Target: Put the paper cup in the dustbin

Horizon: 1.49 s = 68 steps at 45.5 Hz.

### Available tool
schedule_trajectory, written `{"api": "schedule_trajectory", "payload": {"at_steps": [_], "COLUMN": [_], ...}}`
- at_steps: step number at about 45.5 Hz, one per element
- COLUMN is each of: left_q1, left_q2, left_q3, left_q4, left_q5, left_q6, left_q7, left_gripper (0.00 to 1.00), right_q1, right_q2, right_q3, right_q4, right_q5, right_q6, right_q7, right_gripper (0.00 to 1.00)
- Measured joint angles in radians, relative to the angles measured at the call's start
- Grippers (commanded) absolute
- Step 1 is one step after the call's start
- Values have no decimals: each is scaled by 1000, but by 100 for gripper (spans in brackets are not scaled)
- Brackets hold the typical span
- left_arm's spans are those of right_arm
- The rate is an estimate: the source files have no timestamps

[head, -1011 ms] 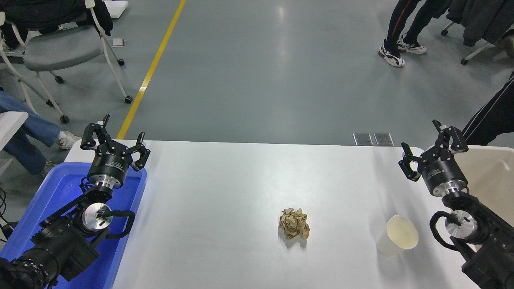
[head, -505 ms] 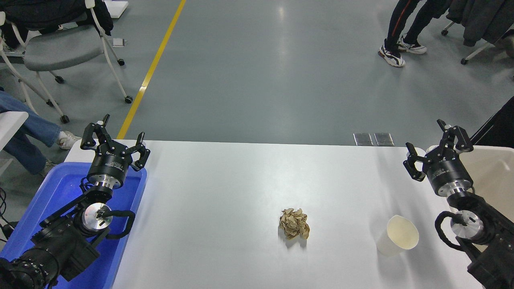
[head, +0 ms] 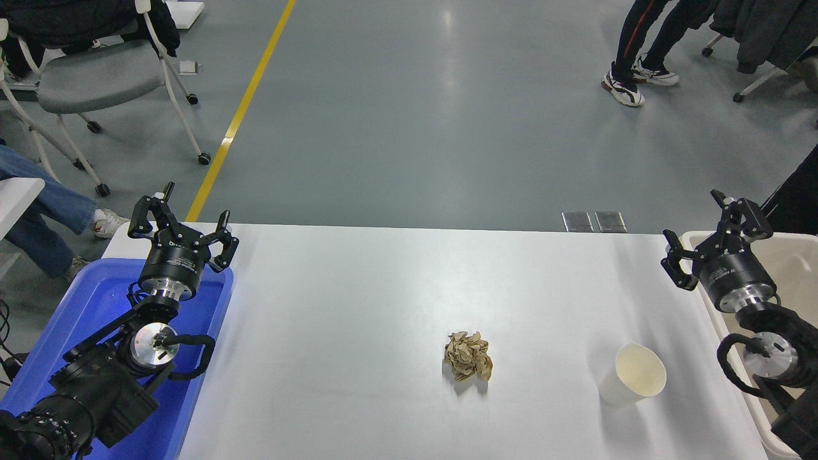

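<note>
Paper cup stands upright on the white table at the lower right of the frame, its cream inside showing, nothing touching it; a crumpled brown paper ball lies well to its left, near the lower middle. The dustbin sits at the right edge of the frame, beside the table's end; the right gripper hangs over the bin's near rim with its fingers spread wide and empty, well apart from the cup. The left gripper is parked at the lower left over a blue tub, fingers likewise spread.

The step in hand looks to be the reach for the cup; doing it well probably means coming down with the fingers either side of the wall, below the rim; thin paper would crush under a hard squeeze, so a light close seems wise; a sideways nudge could tip it, since it is light and tapered.
</note>
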<state>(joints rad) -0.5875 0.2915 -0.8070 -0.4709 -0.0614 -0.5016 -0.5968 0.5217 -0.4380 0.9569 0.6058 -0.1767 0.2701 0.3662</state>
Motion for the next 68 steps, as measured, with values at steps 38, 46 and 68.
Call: {"api": "schedule_trajectory", "payload": {"at_steps": [38, 46, 68], "left_q1": [-2, -2, -1], "left_q2": [0, 0, 0], "left_q3": [0, 0, 0], "left_q4": [0, -1, -1], "left_q5": [0, 0, 0], "left_q6": [-8, -8, -8], "left_q7": [0, 0, 0], "left_gripper": [100, 100, 100], "right_q1": [84, 236, 530], "right_q2": [-338, -428, -479], "right_q3": [-296, -496, -823], "right_q4": [462, 574, 796], "right_q5": [-212, -338, -741], "right_q6": [-29, -17, -4], "right_q7": [-46, -75, -272], "right_gripper": [100, 100, 100]}}
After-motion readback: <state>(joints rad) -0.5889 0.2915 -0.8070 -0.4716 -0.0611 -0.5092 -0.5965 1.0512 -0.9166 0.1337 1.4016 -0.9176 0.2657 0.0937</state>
